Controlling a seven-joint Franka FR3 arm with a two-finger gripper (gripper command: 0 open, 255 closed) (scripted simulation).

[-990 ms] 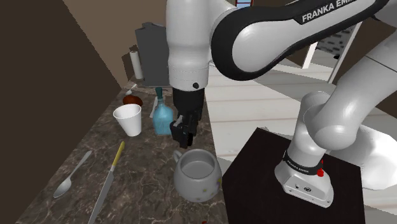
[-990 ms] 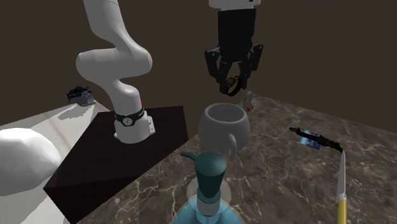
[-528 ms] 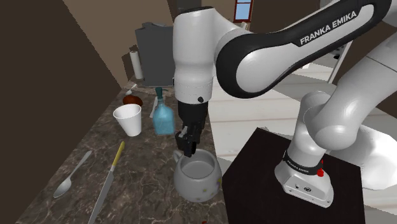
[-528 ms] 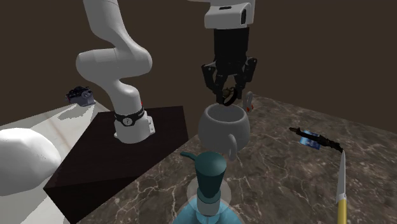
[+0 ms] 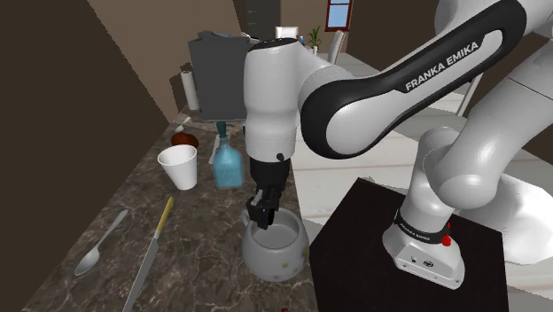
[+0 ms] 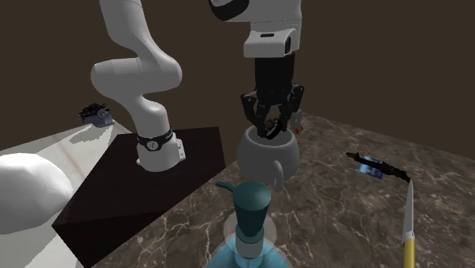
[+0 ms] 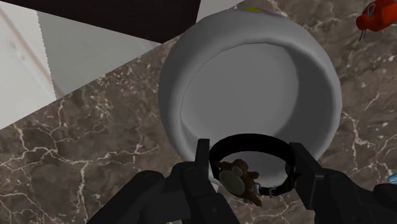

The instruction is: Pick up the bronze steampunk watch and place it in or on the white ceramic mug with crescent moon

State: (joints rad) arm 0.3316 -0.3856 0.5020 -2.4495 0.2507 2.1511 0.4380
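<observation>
The watch (image 7: 238, 177), a bronze-coloured case with cog-like edges on a thin black strap curling into a loop, is hanging between the two black fingers of the end effector (image 7: 251, 159), which is clasping it from both sides. It is sitting right at the mouth of the mug (image 7: 173, 89), over the near part of the rim; whether it is touching the rim I cannot tell. The mug is looking pale grey-white, smooth and round-bellied, with a wide opening, a curved handle and a few yellowish specks on its side in the shoulder view. It is standing on a dark brown marbled surface (image 5: 199, 266) veined in white, just beside the dark box stand (image 5: 354, 257). Farther out on the surface, a blue glassy pump bottle (image 5: 227, 165) and a plain white tapered cup (image 5: 179, 167) are standing side by side, with a small brown bowl (image 5: 184, 139) behind them. A long knife (image 5: 149, 257) with a yellow handle and a grey spoon (image 5: 97, 244) are lying flat toward the shoulder view's left.
</observation>
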